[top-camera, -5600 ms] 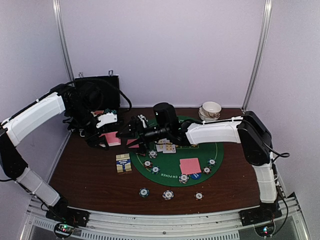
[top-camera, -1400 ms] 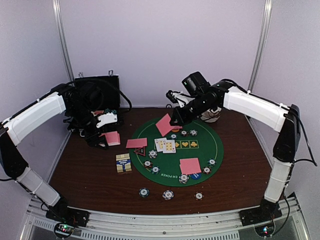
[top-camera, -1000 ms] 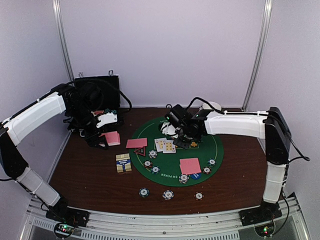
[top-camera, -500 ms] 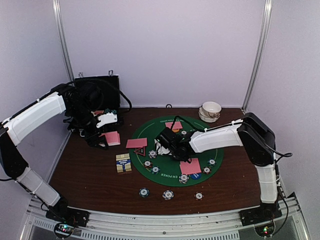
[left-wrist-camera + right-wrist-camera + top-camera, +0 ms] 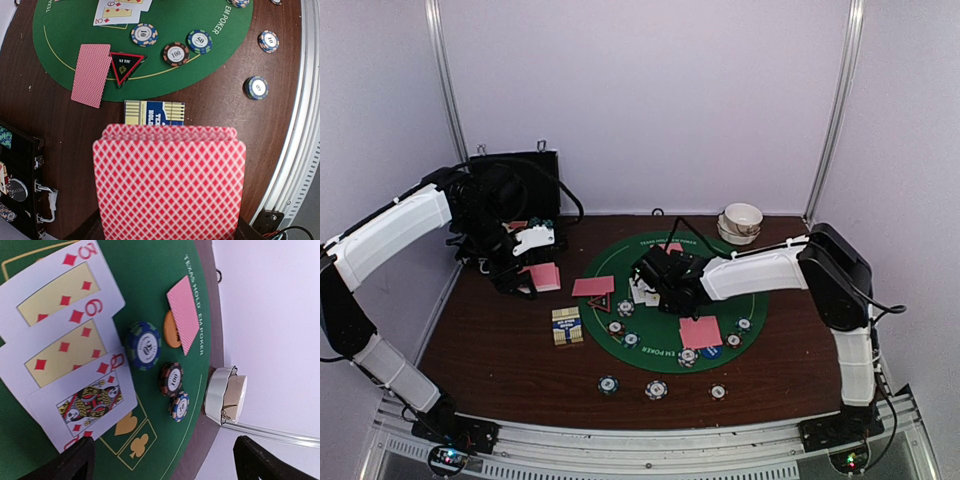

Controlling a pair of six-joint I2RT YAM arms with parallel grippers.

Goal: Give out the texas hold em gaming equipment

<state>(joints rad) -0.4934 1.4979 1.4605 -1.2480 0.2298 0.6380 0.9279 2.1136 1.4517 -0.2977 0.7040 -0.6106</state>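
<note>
Three face-up white playing cards (image 5: 65, 345) lie on the round green felt mat (image 5: 665, 328), under the wide-open, empty right hand (image 5: 167, 460). The left hand (image 5: 518, 268), over the left of the brown wooden bench (image 5: 490, 360), grips the pink-backed card stack (image 5: 170, 185). More dealing is probably left.

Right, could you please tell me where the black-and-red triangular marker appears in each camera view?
Top external: the triangular marker lies at the left edge of the green mat, just below a face-down pink card.
Left wrist: upper left, right of that card.
Right wrist: not in it.
Shared landmark: the green mat shows in all three.
</note>
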